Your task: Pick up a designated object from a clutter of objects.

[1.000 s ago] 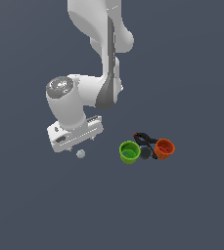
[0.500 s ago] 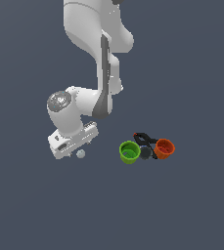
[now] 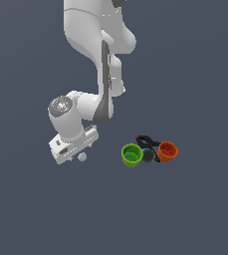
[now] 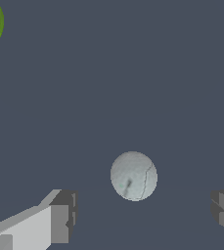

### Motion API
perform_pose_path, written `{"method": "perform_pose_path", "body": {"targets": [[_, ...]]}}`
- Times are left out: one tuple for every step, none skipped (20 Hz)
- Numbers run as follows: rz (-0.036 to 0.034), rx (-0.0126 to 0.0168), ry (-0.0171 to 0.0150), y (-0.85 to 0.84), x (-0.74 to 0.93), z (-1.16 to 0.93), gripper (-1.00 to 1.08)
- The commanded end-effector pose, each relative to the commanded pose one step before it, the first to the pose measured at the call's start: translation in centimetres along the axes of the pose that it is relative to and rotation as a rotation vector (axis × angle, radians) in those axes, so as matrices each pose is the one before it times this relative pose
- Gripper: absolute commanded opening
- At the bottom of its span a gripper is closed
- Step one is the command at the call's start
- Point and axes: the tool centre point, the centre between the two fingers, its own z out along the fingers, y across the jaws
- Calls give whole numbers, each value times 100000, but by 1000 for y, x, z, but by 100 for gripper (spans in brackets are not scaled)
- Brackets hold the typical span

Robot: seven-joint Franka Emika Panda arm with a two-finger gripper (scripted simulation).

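Pale grey-white and faintly dimpled, the small ball (image 4: pixel 133 176) rests on the dark floor (image 3: pixel 36 214), not yet lifted. In the wrist view it sits between the two fingertips (image 4: pixel 62 223), with clear floor on either side, so the claw (image 4: pixel 143 215) stands wide and holds nothing. Approach appears complete or nearly so; closing on the ball and raising it remain to be done.

The ball lies well apart from the clutter: green cup (image 3: pixel 131 155), dark grey round thing (image 3: pixel 149 156), orange cup (image 3: pixel 167 152) and black looped clamp (image 3: pixel 144 141), all grouped toward the exterior view's right.

The arm (image 3: pixel 98 60) hangs down from above, its wrist bent low over the floor, with the claw's housing tilted just beside the ball.
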Motion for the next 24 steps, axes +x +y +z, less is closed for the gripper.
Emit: {"method": "perform_pose_path", "body": {"targets": [[-21, 5, -2, -6, -6, 254, 100], [0, 0, 0, 1, -12, 237, 100], [-67, -13, 12, -22, 15, 294, 100], [0, 0, 0, 0, -20, 370, 100], [0, 0, 0, 0, -24, 434, 100], [-67, -13, 11, -24, 3, 487, 100], [-67, -14, 11, -23, 0, 547, 100], [0, 0, 0, 2, -29, 546, 100], [-67, -14, 10, -17, 9, 464, 100], [0, 0, 0, 11, -16, 402, 100], [0, 0, 0, 17, -8, 331, 100], [-67, -14, 8, 0, 31, 251, 100], [0, 0, 0, 25, 4, 193, 100], [0, 0, 0, 25, 8, 131, 100], [0, 0, 0, 19, 7, 74, 100], [0, 0, 0, 7, 3, 23, 100], [0, 0, 0, 0, 0, 0, -100], [0, 0, 0, 0, 0, 0, -100], [0, 0, 0, 0, 0, 0, -100], [0, 0, 0, 0, 0, 0, -100], [0, 0, 0, 0, 0, 0, -100], [0, 0, 0, 0, 0, 0, -100], [0, 0, 0, 0, 0, 0, -100], [0, 0, 0, 0, 0, 0, -100]]}}
